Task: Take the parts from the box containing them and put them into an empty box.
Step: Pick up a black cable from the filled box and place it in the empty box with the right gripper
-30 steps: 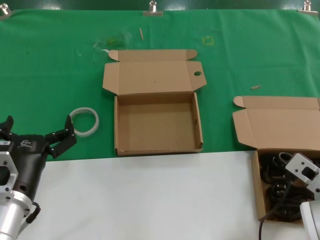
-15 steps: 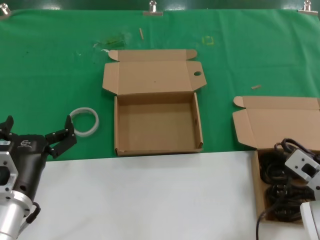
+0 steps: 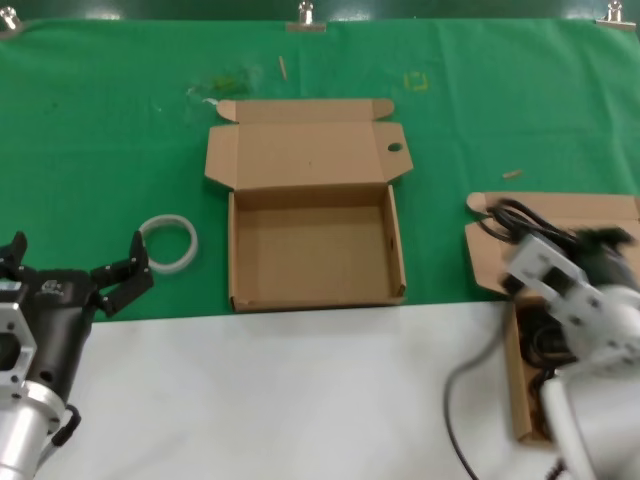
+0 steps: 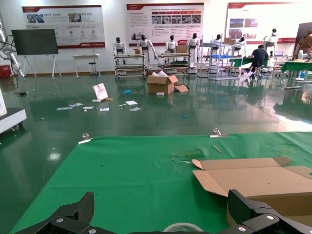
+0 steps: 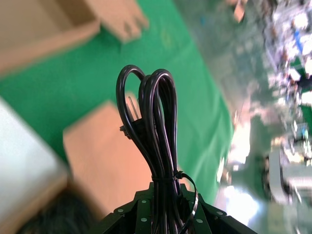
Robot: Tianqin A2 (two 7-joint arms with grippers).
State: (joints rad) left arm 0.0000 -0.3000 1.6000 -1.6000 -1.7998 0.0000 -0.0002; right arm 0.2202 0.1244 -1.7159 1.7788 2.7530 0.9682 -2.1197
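The empty box point(image 3: 315, 250) with a holed lid tab lies open in the middle of the green cloth. The box containing the parts point(image 3: 490, 255) sits at the right, with black cords point(image 3: 538, 338) still inside. My right gripper point(image 3: 530, 250) is shut on one black cord coil point(image 3: 505, 213) and holds it above that box. In the right wrist view the coil point(image 5: 157, 122) stands up from the shut gripper point(image 5: 165, 197), with the box's lid point(image 5: 109, 156) below. My left gripper point(image 3: 78, 258) is open and parked at the lower left.
A white ring point(image 3: 168, 243) lies on the cloth left of the empty box and shows in the left wrist view point(image 4: 183, 227). The white table front point(image 3: 300, 400) spans the near side. Small scraps point(image 3: 511, 174) lie on the cloth.
My right gripper has lifted out of the right box with a cord coil and moved up and leftward. The left arm has not moved.
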